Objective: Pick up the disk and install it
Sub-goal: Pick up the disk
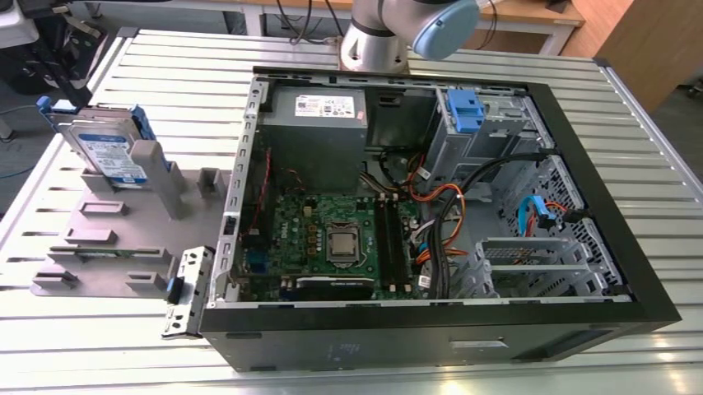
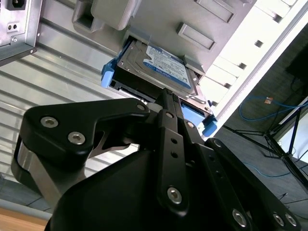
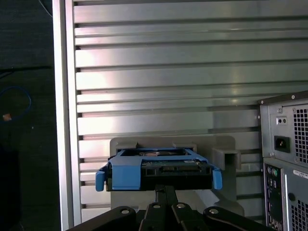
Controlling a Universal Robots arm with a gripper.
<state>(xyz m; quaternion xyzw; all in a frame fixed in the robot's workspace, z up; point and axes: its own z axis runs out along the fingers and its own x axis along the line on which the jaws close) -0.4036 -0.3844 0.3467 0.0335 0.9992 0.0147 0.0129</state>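
Observation:
The disk (image 1: 108,150), a silver hard drive with a white-and-blue label and blue plastic rails, stands tilted on edge in a grey holder (image 1: 104,234) on the table, at the exterior view's left of the open computer case (image 1: 571,206). In both wrist views my black gripper (image 2: 166,95) (image 3: 165,189) points at the disk (image 2: 161,67) (image 3: 159,169) from a short distance and does not touch it. Its fingers are together with nothing between them.
The case lies on its side with the motherboard (image 1: 329,239), a grey power-supply box (image 1: 318,111) and a blue-tabbed drive cage (image 1: 467,115) exposed. The ribbed metal table (image 1: 143,66) surrounds it. The arm's base (image 1: 379,37) stands behind the case. Cables lie on the floor past the table edge.

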